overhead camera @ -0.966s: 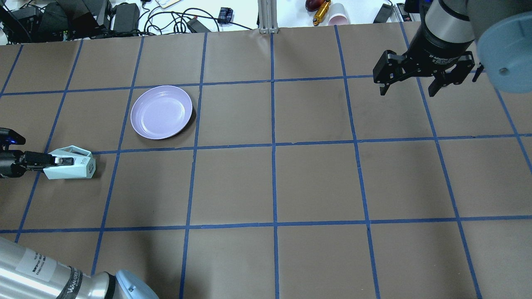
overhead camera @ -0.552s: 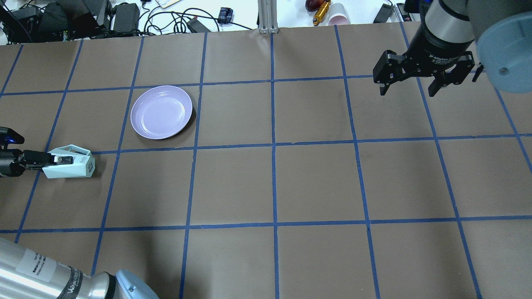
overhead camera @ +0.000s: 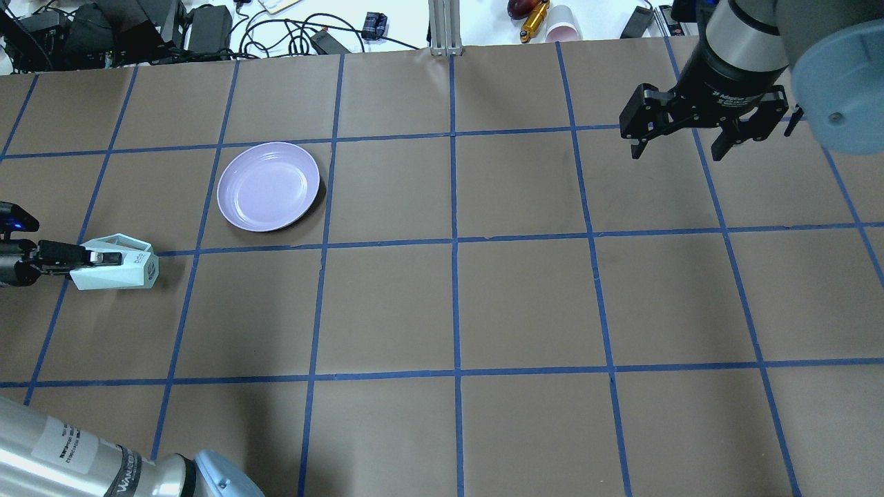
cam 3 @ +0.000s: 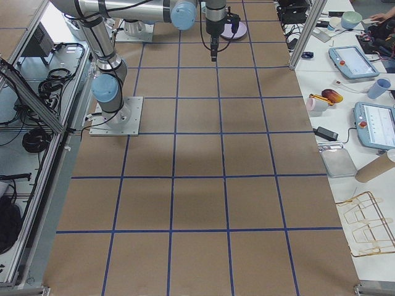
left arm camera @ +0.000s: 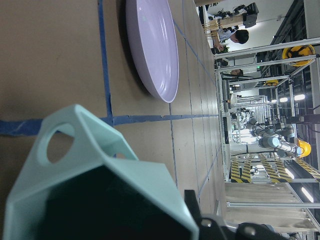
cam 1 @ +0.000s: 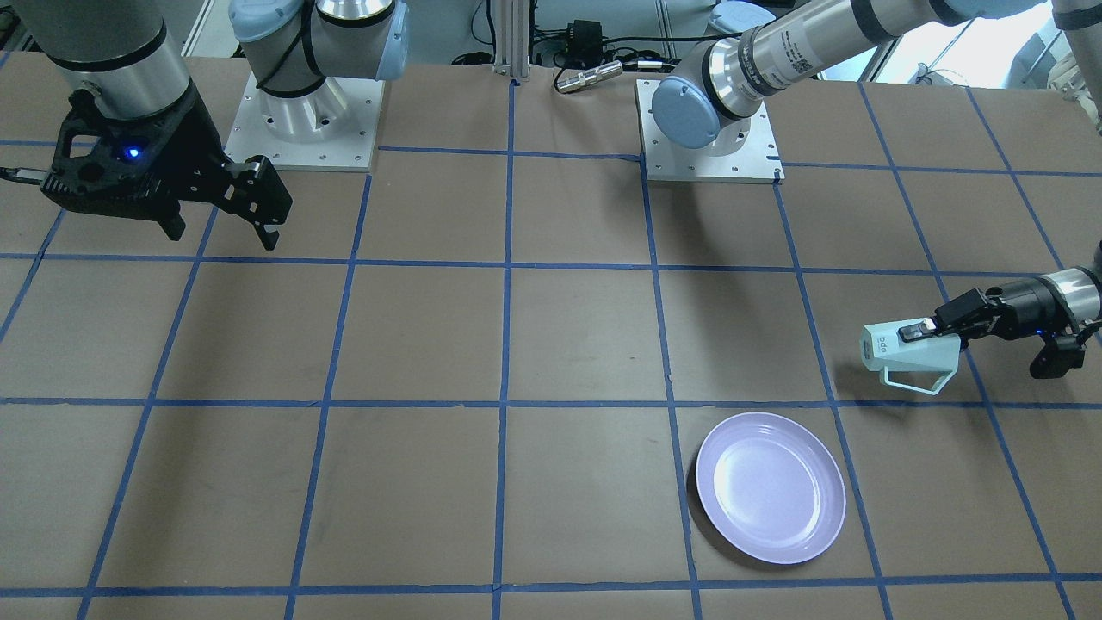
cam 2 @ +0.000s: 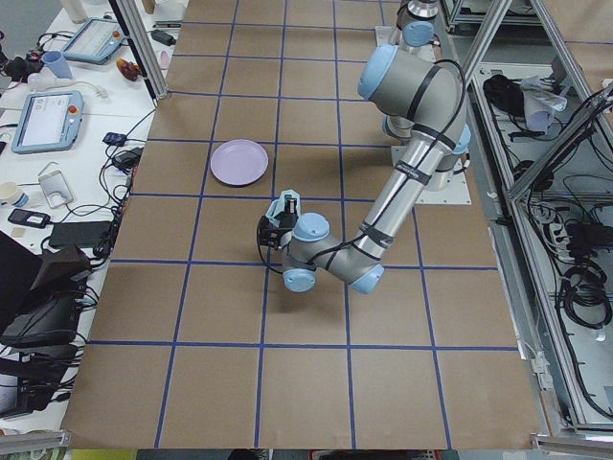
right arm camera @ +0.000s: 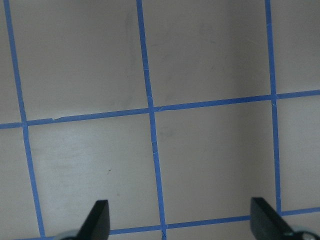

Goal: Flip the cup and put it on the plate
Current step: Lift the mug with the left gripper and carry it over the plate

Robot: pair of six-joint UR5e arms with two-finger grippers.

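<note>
The pale mint-green cup (overhead camera: 117,266) is held on its side at the table's left edge, base with dark lettering pointing toward the table's middle, a little above the paper. My left gripper (overhead camera: 103,257) is shut on the cup's wall at its rim, also seen in the front view (cam 1: 917,330). The cup (cam 1: 904,351) has its handle toward the plate side. The lavender plate (overhead camera: 268,186) lies empty, beyond and to the right of the cup, apart from it. The left wrist view shows the cup (left arm camera: 100,165) close up and the plate (left arm camera: 155,50) beyond. My right gripper (overhead camera: 678,148) is open and empty, high at the far right.
Brown paper with a blue tape grid covers the table (overhead camera: 456,304). Cables, power bricks and a pink cup (overhead camera: 563,27) lie beyond the far edge. The right wrist view shows only bare paper between the open fingertips (right arm camera: 97,220).
My left gripper with the cup has shifted slightly toward the far side and left, with a small turn of the cup. The right arm has barely moved.
</note>
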